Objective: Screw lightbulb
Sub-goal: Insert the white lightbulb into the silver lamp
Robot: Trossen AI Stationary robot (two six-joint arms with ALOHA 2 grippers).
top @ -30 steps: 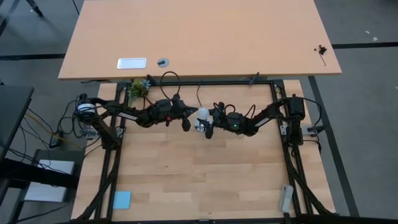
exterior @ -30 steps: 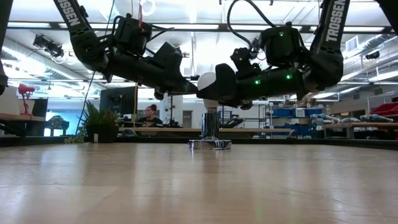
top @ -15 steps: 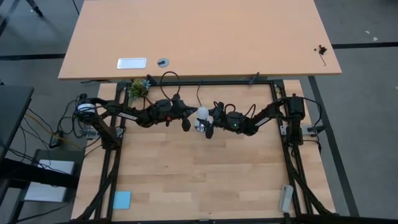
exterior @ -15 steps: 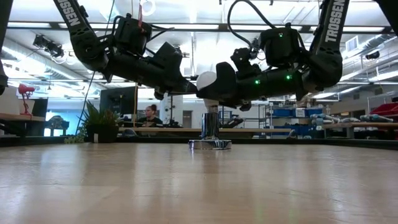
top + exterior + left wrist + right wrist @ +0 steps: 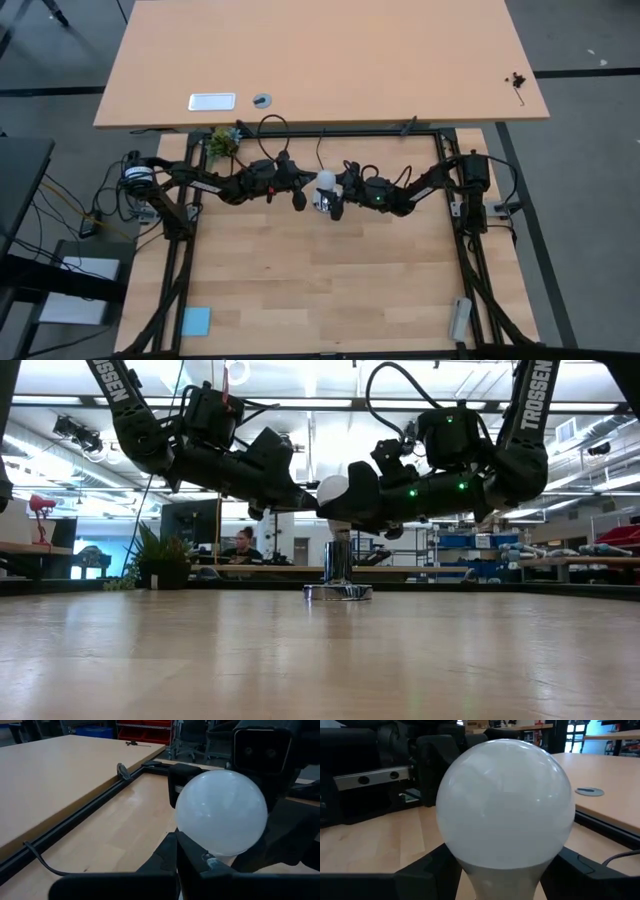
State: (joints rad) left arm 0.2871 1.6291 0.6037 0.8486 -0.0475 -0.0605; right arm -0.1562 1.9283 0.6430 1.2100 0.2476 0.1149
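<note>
Nothing much has shifted since a second ago: the right gripper (image 5: 345, 500) still clasps the lightbulb (image 5: 332, 490) between its spread fingers, perhaps a touch tighter, just above centre in the low view. Beneath it stands the silver socket (image 5: 338, 574) on the wooden table (image 5: 320, 660). From the left, the left gripper (image 5: 300, 500), fingers pressed together, reaches up close beside the lightbulb.

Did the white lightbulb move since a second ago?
No, not visibly. In the high view the lightbulb, held in the right gripper, has stayed in place, judged against the black frame bar behind it. It sits over the silver socket.
</note>
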